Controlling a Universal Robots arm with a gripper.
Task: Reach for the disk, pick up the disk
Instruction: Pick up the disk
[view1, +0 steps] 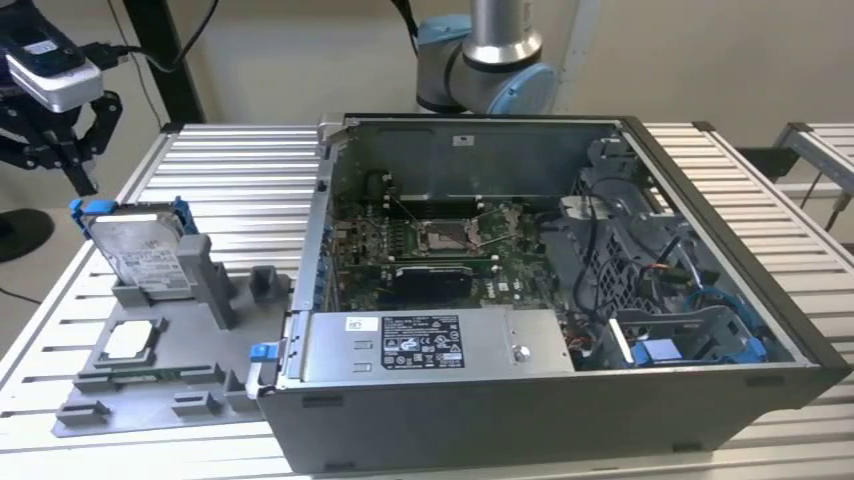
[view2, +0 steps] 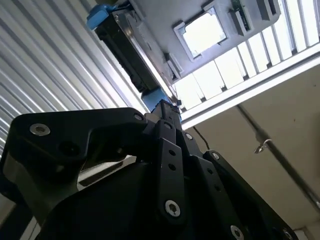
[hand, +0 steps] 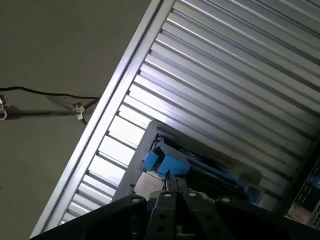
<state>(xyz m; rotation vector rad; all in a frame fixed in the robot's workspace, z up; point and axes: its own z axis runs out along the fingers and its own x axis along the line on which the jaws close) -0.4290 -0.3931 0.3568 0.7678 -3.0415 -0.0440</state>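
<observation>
Tool (view1: 78, 170) hovers above the table (view1: 227, 160) at the exterior view's left, not touching anything. The jaws look pressed together in both wrist views, though the angle is poor. The disk (view1: 134, 255) sits just below the tool and slightly toward the exterior view's right, well apart from the open computer case (view1: 534, 420). It stands propped in a grey fixture (view1: 200, 290), tilted back rather than flat. Its long axis runs from the raised blue end nearest the tool down into the fixture slot. Disk is silver metal with a white label on the face and a blue plastic bracket along its sides and upper corners. In the first wrist view the blue end (hand: 167, 162) lies right past the tool tip (hand: 172, 182).
</observation>
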